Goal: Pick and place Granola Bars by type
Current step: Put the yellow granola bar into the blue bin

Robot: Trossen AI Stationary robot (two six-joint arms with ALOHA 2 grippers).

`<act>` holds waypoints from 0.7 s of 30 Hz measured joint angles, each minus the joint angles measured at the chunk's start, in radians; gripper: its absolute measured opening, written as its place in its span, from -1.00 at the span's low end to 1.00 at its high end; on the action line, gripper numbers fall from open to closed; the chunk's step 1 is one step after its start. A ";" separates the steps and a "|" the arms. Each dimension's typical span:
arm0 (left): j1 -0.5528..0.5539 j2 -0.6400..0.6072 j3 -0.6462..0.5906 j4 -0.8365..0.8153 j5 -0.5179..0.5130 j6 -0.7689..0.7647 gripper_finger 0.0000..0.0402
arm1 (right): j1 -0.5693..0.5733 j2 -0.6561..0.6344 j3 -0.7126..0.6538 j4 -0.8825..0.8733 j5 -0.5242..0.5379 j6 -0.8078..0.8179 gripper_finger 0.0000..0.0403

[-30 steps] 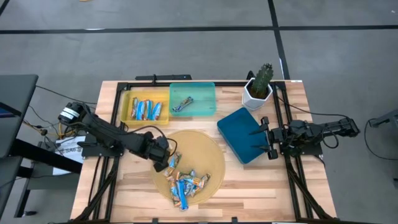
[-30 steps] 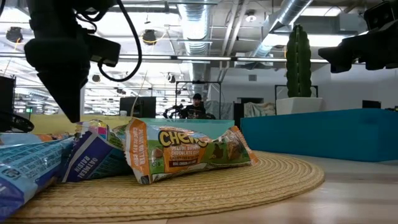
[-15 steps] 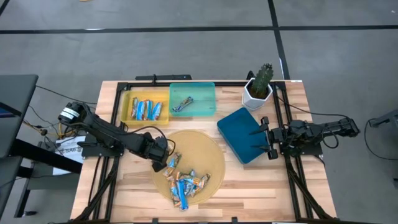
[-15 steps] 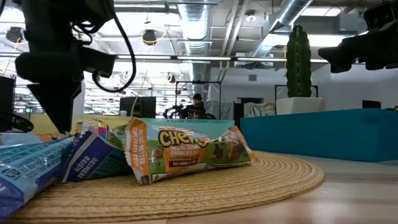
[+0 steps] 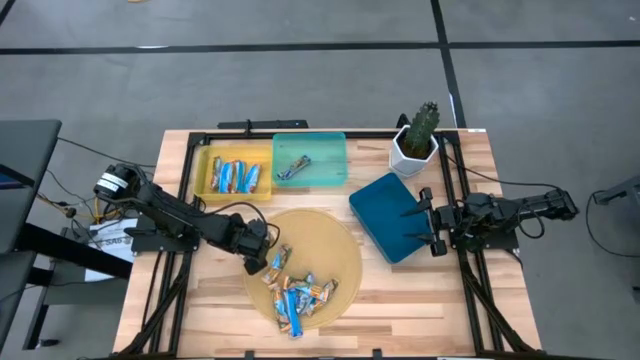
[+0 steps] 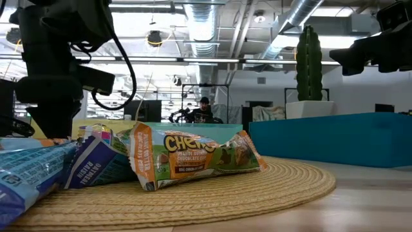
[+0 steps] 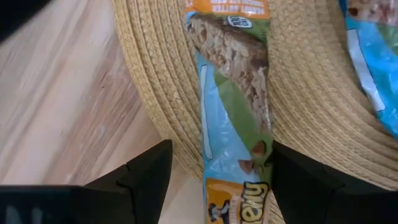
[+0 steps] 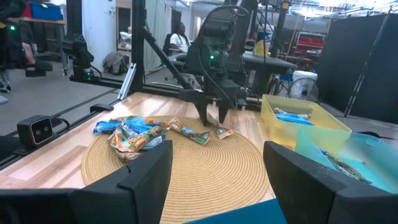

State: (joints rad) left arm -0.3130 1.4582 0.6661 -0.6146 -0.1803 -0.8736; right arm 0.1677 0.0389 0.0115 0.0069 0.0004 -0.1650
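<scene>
Several granola bars (image 5: 298, 290) lie heaped on the round woven mat (image 5: 335, 245). One bar with a green, orange and blue wrapper (image 7: 233, 112) lies apart at the mat's left rim. My left gripper (image 7: 217, 186) points down over this bar, open, one finger on each side of its near end; I cannot tell whether either finger touches it. The same gripper shows in the high view (image 5: 262, 262). My right gripper (image 5: 432, 226) waits open and level above the dark blue tray (image 5: 392, 215).
A yellow tray (image 5: 232, 172) with several blue bars and a teal tray (image 5: 310, 160) with one silver bar stand at the far side. A potted cactus (image 5: 415, 140) stands at the far right. Bare wood lies to the left of the mat.
My left gripper has sunk toward the mat's left rim, down over the lone bar. The bars have kept still.
</scene>
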 joint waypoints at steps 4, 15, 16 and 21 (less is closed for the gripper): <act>0.007 0.000 -0.001 0.004 -0.007 0.001 0.20 | 0.000 0.000 0.000 0.000 0.000 0.000 0.21; 0.007 0.000 -0.001 0.007 -0.011 0.018 -0.32 | 0.000 0.000 0.000 0.000 0.000 0.000 0.21; 0.007 0.000 -0.001 0.010 -0.011 0.018 -0.37 | 0.000 0.000 0.000 0.000 0.000 0.000 0.21; 0.006 0.000 0.000 0.037 -0.011 0.018 -0.57 | 0.000 0.000 0.000 0.000 0.000 0.000 0.21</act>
State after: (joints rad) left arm -0.3070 1.4582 0.6660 -0.5772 -0.1912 -0.8558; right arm 0.1680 0.0391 0.0113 0.0071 0.0002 -0.1654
